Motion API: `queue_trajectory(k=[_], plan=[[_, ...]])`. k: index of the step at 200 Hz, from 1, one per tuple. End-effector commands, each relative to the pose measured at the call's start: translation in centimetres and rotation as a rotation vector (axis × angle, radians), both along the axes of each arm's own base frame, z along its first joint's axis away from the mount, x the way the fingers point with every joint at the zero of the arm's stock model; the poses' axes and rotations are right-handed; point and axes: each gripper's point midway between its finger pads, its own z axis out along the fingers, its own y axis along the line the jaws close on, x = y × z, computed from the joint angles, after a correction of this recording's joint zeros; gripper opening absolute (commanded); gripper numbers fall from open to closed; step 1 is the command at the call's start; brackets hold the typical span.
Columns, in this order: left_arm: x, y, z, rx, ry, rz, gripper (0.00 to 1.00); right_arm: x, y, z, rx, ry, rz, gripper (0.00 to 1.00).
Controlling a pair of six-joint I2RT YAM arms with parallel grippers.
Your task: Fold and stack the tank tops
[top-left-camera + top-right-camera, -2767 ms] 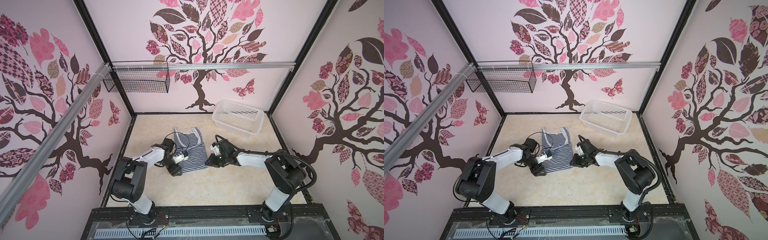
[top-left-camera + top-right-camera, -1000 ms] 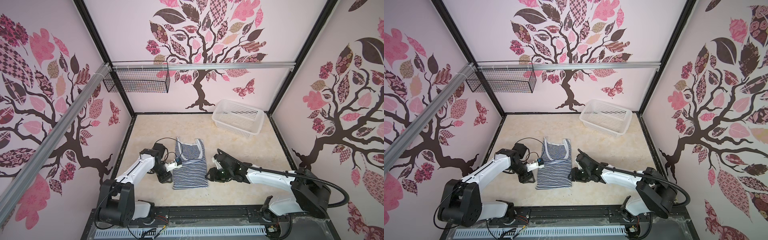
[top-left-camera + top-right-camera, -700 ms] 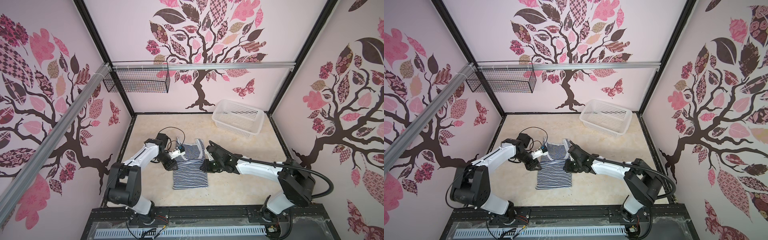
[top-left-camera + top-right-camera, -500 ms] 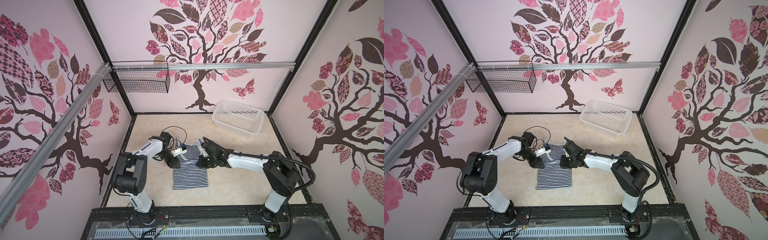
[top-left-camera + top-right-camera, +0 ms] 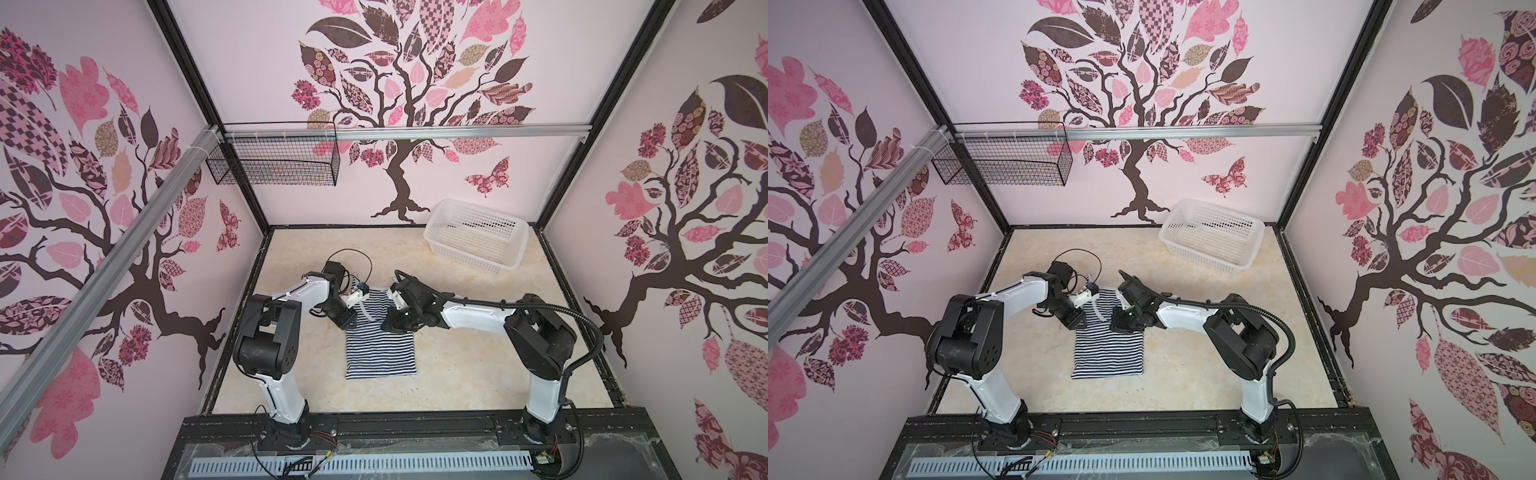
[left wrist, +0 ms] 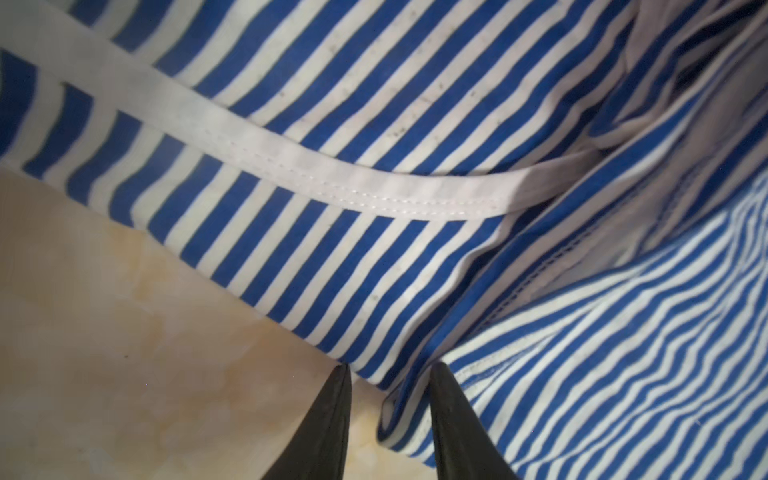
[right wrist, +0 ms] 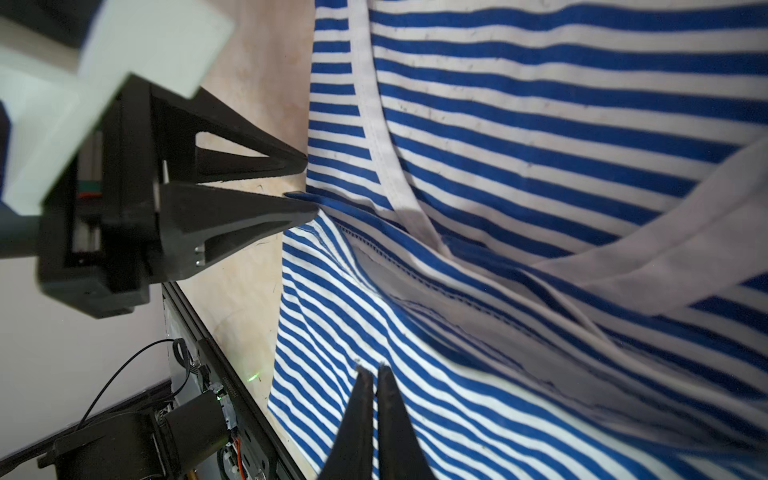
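The surface [image 5: 478, 374] has a pale beige stone pattern and is closed in by pink walls [image 5: 665, 332]. From its front edge the left arm [image 5: 299, 293] and the right arm [image 5: 473, 318] both stretch inward, and their ends are near each other around the middle. A white perforated basket [image 5: 465, 257] stands in the far right corner of the surface, well apart from the cloth.

The tank top lies flat near the middle of the surface, a little toward its left edge. In both top views it looks like one striped patch, with the neck end toward the far edge. The wrist views show two layers of it there. The broad-striped layer [image 6: 374, 104], with its white bands, lies under the fine-striped layer [image 6: 623, 374], whose navy stitched edge is raised a little at one side.

The left claw [image 7: 309, 187] is at the left side of the patch. Its two fingers stand apart, and that raised edge is between the tips. The right claw [image 7: 376, 370] is at the right side of the patch. Its fingers are pressed together, with the tips on the fine-striped layer. Whether a pinch of cloth is between them, I cannot tell.
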Motion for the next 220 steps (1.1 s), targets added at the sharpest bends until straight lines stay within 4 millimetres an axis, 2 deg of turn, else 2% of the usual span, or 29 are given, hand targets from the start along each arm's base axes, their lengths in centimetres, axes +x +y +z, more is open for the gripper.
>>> queue_trajectory(k=[1, 64, 84, 106, 121, 141, 171, 187, 220], plan=[[1.4, 0.3, -0.2, 0.032, -0.036, 0.036, 0.36, 0.6, 1.0, -0.4, 0.005, 0.006, 0.011, 0.10], [2.3, 0.8, 1.1, 0.052, -0.120, 0.066, 0.36, 3.0, -0.2, -3.4, -0.012, 0.041, -0.043, 0.10], [2.4, 1.1, 0.8, 0.073, -0.130, 0.069, 0.36, 3.7, -0.8, -4.1, -0.014, 0.053, -0.063, 0.10], [2.7, 1.4, 0.3, 0.102, -0.135, 0.078, 0.36, 3.5, -0.9, -5.1, -0.027, 0.077, -0.056, 0.10], [2.9, 1.4, 0.7, 0.100, -0.148, 0.086, 0.36, 3.0, -0.8, -4.1, 0.000, 0.075, -0.047, 0.10], [3.2, 1.1, 2.6, 0.069, -0.199, 0.105, 0.36, 2.8, -1.0, -1.2, 0.041, 0.032, -0.048, 0.13], [3.1, 0.1, 5.6, 0.010, -0.275, 0.127, 0.37, 2.6, -2.0, 2.4, 0.055, -0.035, -0.061, 0.28], [2.2, -1.2, 6.3, -0.003, -0.288, 0.092, 0.37, 2.6, -2.8, 2.9, 0.035, -0.057, -0.069, 0.30], [0.4, -3.4, 5.8, -0.049, -0.243, 0.033, 0.37, 3.2, -4.5, 1.3, 0.009, -0.032, -0.102, 0.28]])
